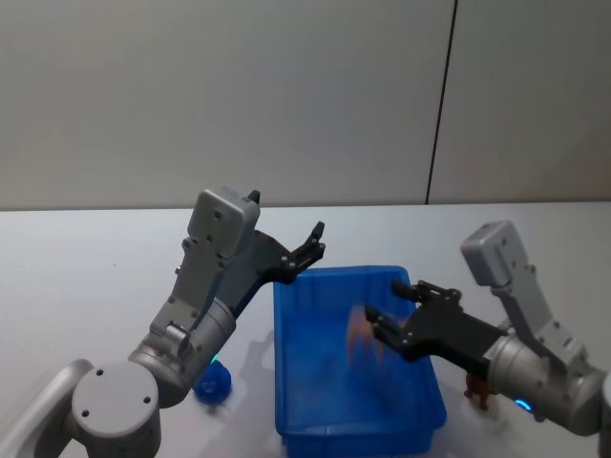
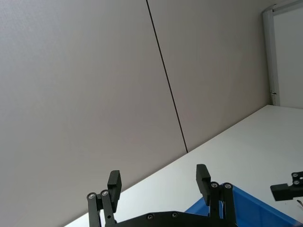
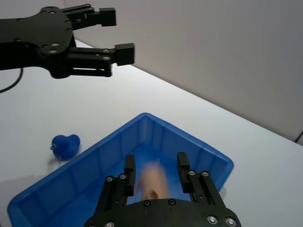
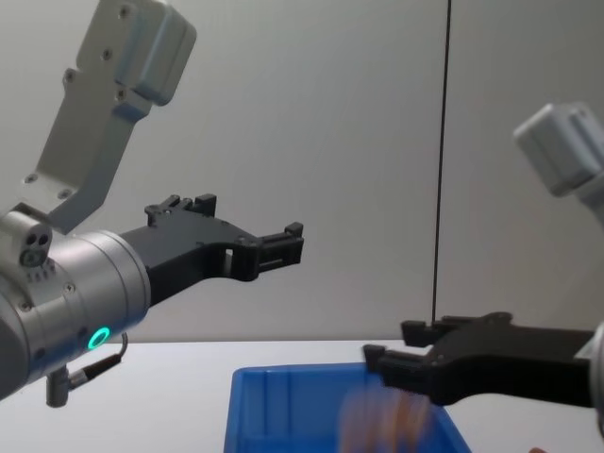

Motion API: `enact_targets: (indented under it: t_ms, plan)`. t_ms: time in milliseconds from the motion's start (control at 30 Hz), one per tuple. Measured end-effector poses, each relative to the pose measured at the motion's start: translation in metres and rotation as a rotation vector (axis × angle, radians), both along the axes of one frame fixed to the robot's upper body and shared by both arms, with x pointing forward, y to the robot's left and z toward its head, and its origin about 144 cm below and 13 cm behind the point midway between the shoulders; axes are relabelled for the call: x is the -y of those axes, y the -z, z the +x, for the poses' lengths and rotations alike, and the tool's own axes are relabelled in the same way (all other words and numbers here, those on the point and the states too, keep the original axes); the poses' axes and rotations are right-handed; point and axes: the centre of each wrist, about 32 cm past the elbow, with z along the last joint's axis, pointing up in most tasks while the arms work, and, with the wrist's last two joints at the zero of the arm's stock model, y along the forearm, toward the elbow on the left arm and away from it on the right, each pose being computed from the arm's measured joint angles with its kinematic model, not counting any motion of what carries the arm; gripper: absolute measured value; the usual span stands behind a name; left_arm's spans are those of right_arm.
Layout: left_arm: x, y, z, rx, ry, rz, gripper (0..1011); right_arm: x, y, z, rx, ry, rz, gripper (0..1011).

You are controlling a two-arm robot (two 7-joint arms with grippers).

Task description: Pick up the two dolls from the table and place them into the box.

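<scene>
The blue box stands on the white table in front of me. My right gripper hovers open over the box's right side. A pale pink doll shows as a blur just off its fingertips, inside the box; in the right wrist view the doll lies between and below the open fingers. In the chest view the doll is under the right gripper. A small brownish figure stands on the table right of the box, under the right arm. My left gripper is open and empty, raised above the box's back-left corner.
A small blue toy lies on the table left of the box, beside the left arm's base; it also shows in the right wrist view. A grey panelled wall rises behind the table.
</scene>
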Motion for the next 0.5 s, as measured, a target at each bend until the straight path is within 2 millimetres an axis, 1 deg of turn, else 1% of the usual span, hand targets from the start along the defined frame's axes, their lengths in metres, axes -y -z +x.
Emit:
enact_targets:
  t_ms: [33,100,167,200,233,367,400,433,500]
  plan:
    - [0.0,0.0,0.0,0.0,0.0,0.0,1000,-0.0011,0.0001,0.0006,-0.002,-0.004,0.0,531]
    - [0.0,0.0,0.0,0.0,0.0,0.0,1000,-0.0044,0.0003,0.0022,-0.01,-0.019,0.0,613]
    - [0.0,0.0,0.0,0.0,0.0,0.0,1000,-0.006,0.0002,0.0031,-0.012,-0.025,0.0,653]
    - [0.0,0.0,0.0,0.0,0.0,0.0,1000,-0.0072,-0.0001,0.0039,-0.014,-0.029,-0.001,713]
    - [0.0,0.0,0.0,0.0,0.0,0.0,1000,-0.0072,-0.0001,0.0039,-0.014,-0.029,-0.001,713]
    - [0.0,0.0,0.0,0.0,0.0,0.0,1000,-0.0085,-0.0002,0.0049,-0.012,-0.027,-0.003,843]
    - [0.0,0.0,0.0,0.0,0.0,0.0,1000,-0.0085,-0.0002,0.0049,-0.01,-0.024,-0.004,860]
    - [0.0,0.0,0.0,0.0,0.0,0.0,1000,-0.0083,-0.0003,0.0048,-0.006,-0.017,-0.004,911]
    - [0.0,0.0,0.0,0.0,0.0,0.0,1000,-0.0075,-0.0004,0.0044,-0.001,-0.007,-0.005,942]
